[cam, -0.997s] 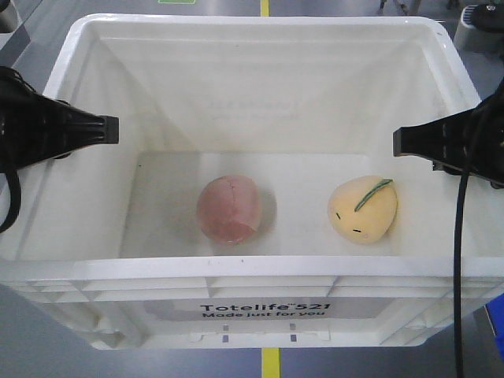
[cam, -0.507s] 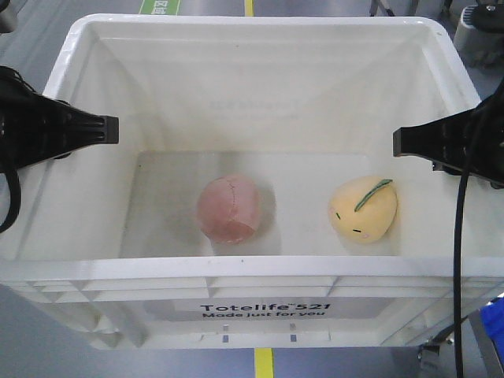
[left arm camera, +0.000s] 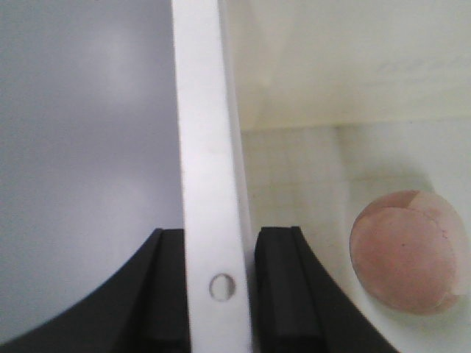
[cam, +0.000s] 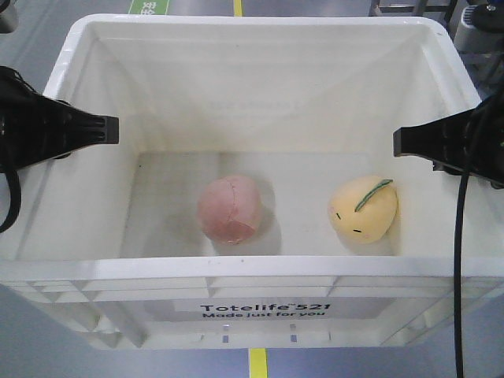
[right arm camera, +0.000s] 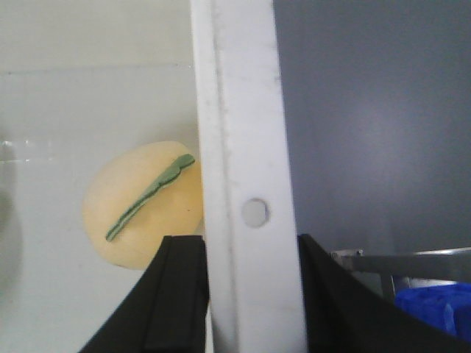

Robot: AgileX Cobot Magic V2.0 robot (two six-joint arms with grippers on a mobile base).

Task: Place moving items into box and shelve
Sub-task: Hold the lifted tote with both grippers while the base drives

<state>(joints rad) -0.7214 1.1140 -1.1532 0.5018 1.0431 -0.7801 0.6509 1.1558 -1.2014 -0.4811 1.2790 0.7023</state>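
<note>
A white plastic box (cam: 252, 272) fills the front view, held off the floor between my two arms. A pink ball (cam: 228, 208) and a yellow plush with a green stripe (cam: 363, 209) lie on its bottom. My left gripper (cam: 106, 130) is shut on the box's left rim (left arm camera: 213, 220), one finger on each side of the wall. My right gripper (cam: 405, 142) is shut on the right rim (right arm camera: 250, 243) in the same way. The pink ball shows in the left wrist view (left arm camera: 408, 254) and the yellow plush in the right wrist view (right arm camera: 143, 202).
Grey floor with a yellow line (cam: 257, 362) lies under the box. A green floor marking (cam: 148, 6) shows beyond the far wall. A blue object (right arm camera: 434, 309) and a metal frame (right arm camera: 390, 257) are low on the right, outside the box.
The floor markings have slid left and down past the box, so the box and both arms are travelling together. The ball has not rolled. Both grips are unchanged.
</note>
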